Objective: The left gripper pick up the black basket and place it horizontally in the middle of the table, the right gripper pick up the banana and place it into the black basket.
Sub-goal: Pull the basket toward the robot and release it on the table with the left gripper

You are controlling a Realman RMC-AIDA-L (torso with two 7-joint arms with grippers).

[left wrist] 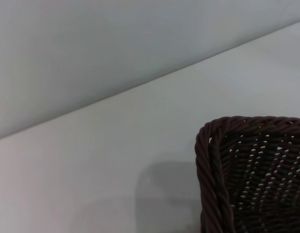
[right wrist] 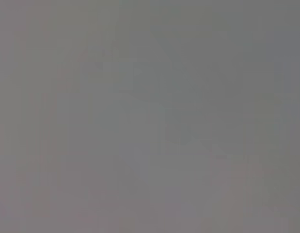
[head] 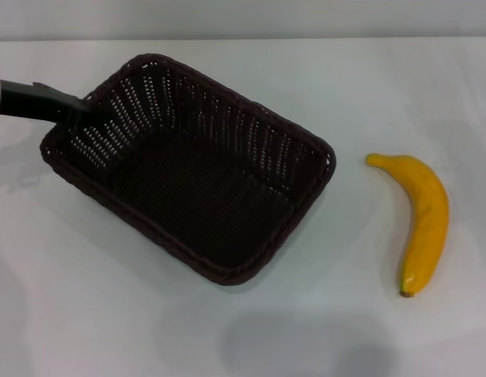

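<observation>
basket (head: 188,169) left on table (head: 70,314), banana (head: 422,220) right (apart)

Head overhead; wrist beside black basket (left wrist: 251,174)

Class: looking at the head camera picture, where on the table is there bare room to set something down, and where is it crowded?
Free: the white table in front of the black basket, the strip between basket and banana, and the far edge behind both. Crowded: the basket's far-left corner, where the left gripper sits at the rim. The basket's inside is also empty. The right gripper is out of view.
</observation>
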